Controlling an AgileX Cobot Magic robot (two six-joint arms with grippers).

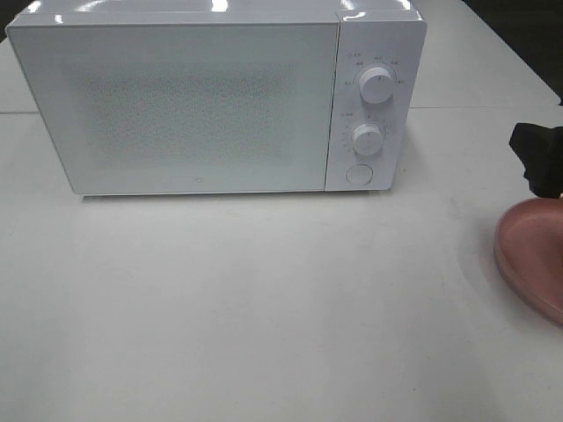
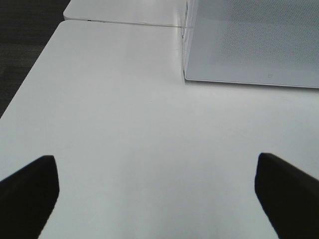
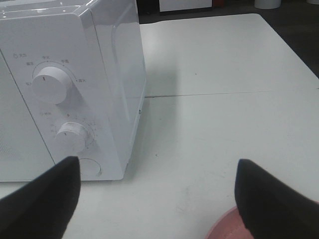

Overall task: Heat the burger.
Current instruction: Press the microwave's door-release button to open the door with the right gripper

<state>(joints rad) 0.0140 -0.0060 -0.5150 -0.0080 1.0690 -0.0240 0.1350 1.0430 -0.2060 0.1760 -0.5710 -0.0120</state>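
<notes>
Left gripper (image 2: 155, 169): jaws spread to full width, nothing between them, held over the white tabletop (image 2: 124, 99) near a front lower corner of the white box-shaped microwave oven (image 2: 249, 45). Right gripper (image 3: 157, 169): jaws wide apart, empty, close to the rim of the round pink plate (image 3: 224, 230) and facing the oven's control panel. Panel, top to bottom: large white rotary knob (image 3: 50, 84), smaller white rotary knob (image 3: 72, 135), round white push button (image 3: 89, 167). Oven door shut, speckled window opaque. Plate at the right side of the table, cut off by the edge of the high view, well apart from the oven. Burger: location cannot be told from any view.
</notes>
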